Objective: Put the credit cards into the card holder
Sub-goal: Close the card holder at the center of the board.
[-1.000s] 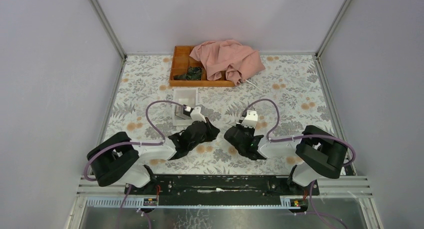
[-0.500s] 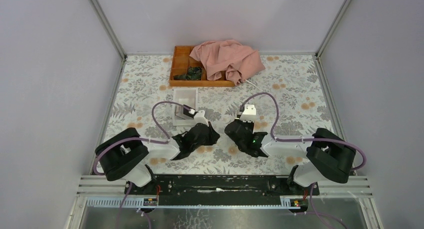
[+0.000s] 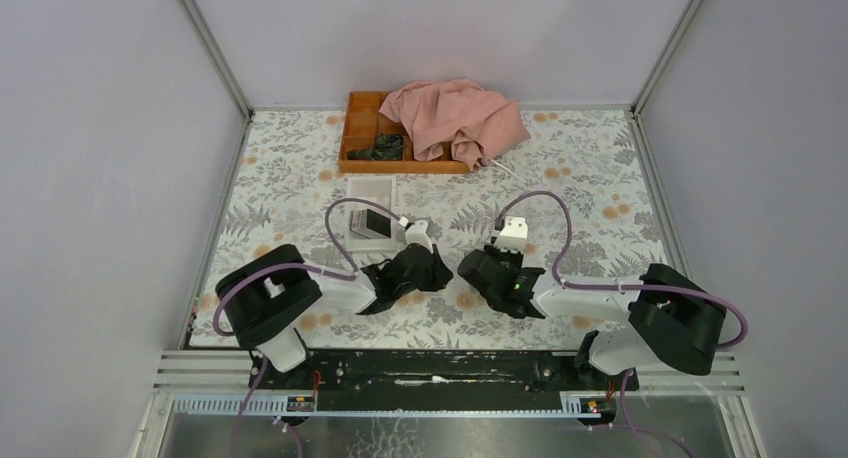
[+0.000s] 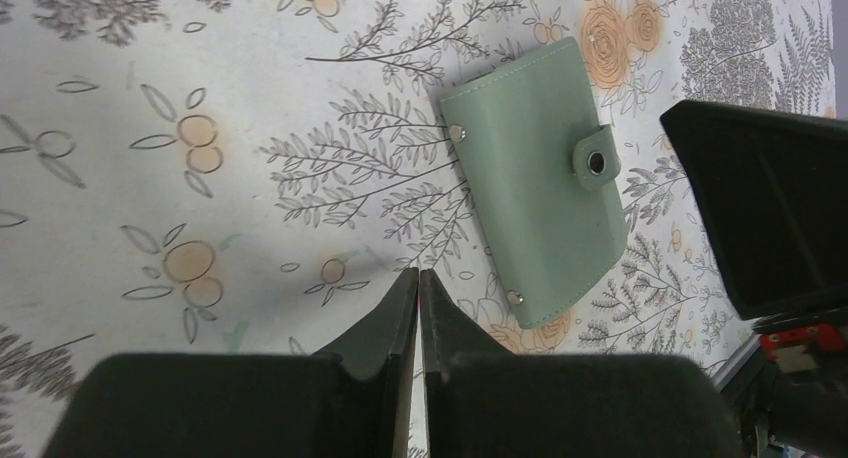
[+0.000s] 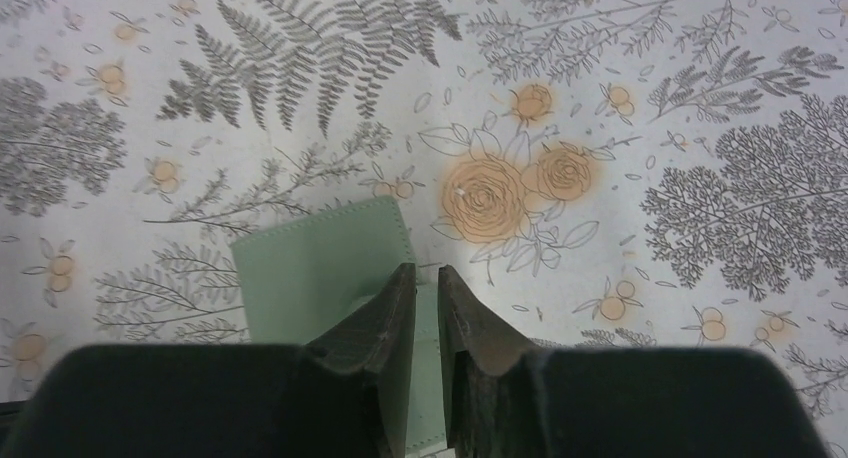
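Card holder (image 4: 535,178): matt grey-green leather-look skin, stitched edges, shiny metal snap studs (upper right of frame). Table (image 4: 100,98): smooth matt floral print. Left hand (image 4: 418,278) fingers: matt black plastic.

One card holder (image 4: 535,178), one white box (image 3: 371,181), one orange tray (image 3: 362,113), one pink cloth (image 3: 455,118).

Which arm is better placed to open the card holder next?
Right, probably. The right claw hangs over the edge of the closed holder, jaws slightly apart. The left claw is shut and sits beside the holder, over the table.
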Controlling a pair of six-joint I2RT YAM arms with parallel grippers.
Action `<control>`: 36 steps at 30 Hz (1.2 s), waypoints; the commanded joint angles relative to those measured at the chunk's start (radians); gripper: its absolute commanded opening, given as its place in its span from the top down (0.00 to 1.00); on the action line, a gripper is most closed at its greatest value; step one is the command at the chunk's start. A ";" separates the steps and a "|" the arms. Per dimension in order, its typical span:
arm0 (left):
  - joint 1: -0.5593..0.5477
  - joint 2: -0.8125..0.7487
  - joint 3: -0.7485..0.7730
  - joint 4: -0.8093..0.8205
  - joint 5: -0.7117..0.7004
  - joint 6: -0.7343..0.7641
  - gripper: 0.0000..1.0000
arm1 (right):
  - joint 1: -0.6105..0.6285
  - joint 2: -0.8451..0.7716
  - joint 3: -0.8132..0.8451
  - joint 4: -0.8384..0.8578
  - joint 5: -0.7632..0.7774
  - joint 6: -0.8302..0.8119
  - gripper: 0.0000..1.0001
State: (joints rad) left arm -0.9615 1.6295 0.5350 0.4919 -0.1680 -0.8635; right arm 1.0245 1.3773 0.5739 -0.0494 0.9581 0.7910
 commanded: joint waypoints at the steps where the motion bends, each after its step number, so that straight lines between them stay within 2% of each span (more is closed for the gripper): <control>1: -0.008 0.043 0.045 0.069 0.029 0.010 0.91 | -0.007 0.003 -0.009 -0.066 0.037 0.065 0.78; 14: -0.013 0.104 0.084 0.081 0.050 0.000 0.91 | -0.007 0.038 -0.031 -0.023 -0.007 0.074 0.83; 29: -0.013 0.129 0.132 0.034 0.041 0.002 0.91 | -0.010 -0.034 -0.073 -0.105 0.049 0.141 0.84; 36: -0.011 0.042 0.101 -0.069 -0.064 0.011 0.91 | -0.015 -0.089 -0.100 -0.100 0.063 0.121 0.83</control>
State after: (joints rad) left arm -0.9691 1.7374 0.6483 0.4843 -0.1478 -0.8646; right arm 1.0199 1.3293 0.4721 -0.1322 0.9531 0.8986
